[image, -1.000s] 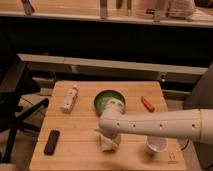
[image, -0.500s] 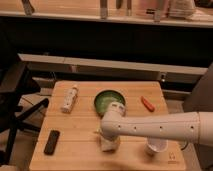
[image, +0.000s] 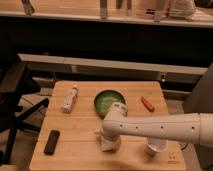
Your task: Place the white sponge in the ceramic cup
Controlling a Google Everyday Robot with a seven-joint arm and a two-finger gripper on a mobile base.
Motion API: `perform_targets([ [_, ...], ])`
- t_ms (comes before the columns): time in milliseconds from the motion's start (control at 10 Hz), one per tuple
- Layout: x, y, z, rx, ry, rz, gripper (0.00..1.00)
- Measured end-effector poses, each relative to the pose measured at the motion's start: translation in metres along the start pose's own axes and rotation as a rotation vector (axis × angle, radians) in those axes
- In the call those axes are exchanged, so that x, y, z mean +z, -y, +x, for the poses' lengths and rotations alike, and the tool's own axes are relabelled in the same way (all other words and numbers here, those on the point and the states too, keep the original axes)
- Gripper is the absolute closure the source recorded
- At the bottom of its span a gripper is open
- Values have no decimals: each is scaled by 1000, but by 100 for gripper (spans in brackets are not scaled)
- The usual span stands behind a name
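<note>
My gripper (image: 109, 141) points down at the front middle of the wooden table (image: 75, 125), at the end of the white arm that reaches in from the right. It stands open over the white sponge (image: 105, 147), a pale patch right under it and mostly hidden by it. I cannot tell whether the fingers touch the sponge. The ceramic cup (image: 156, 146), small, white and round, stands upright on the table to the right of the gripper, just under the forearm.
A wide green bowl (image: 109, 102) sits just behind the gripper. A whitish bottle (image: 70, 98) lies at the back left, a black remote (image: 51, 142) at the front left, and a small orange-red object (image: 147, 103) at the back right. A dark chair stands left of the table.
The arm has sunk slightly toward the table. The gripper stays over the sponge, and the cup, bowl and other things have not moved.
</note>
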State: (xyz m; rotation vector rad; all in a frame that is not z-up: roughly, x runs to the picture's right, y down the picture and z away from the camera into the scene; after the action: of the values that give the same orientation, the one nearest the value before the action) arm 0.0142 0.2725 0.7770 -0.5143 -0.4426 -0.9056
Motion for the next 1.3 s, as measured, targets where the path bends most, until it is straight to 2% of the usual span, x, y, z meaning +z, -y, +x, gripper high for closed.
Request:
perform_targets([
  [200, 1, -1, 0, 0, 10, -2, 25],
  [300, 2, -2, 1, -1, 13, -7, 35],
  [500, 4, -3, 1, -3, 16, -13, 46],
  [600, 4, -3, 1, -5, 18, -13, 54],
  [900, 6, -4, 0, -9, 19, -16, 86],
  [1000, 2, -3, -1, -3, 11, -16, 96],
  [1100, -6, -1, -3, -4, 3, -18, 100],
  [1300, -34, 1, 0, -2, -11, -25, 100],
])
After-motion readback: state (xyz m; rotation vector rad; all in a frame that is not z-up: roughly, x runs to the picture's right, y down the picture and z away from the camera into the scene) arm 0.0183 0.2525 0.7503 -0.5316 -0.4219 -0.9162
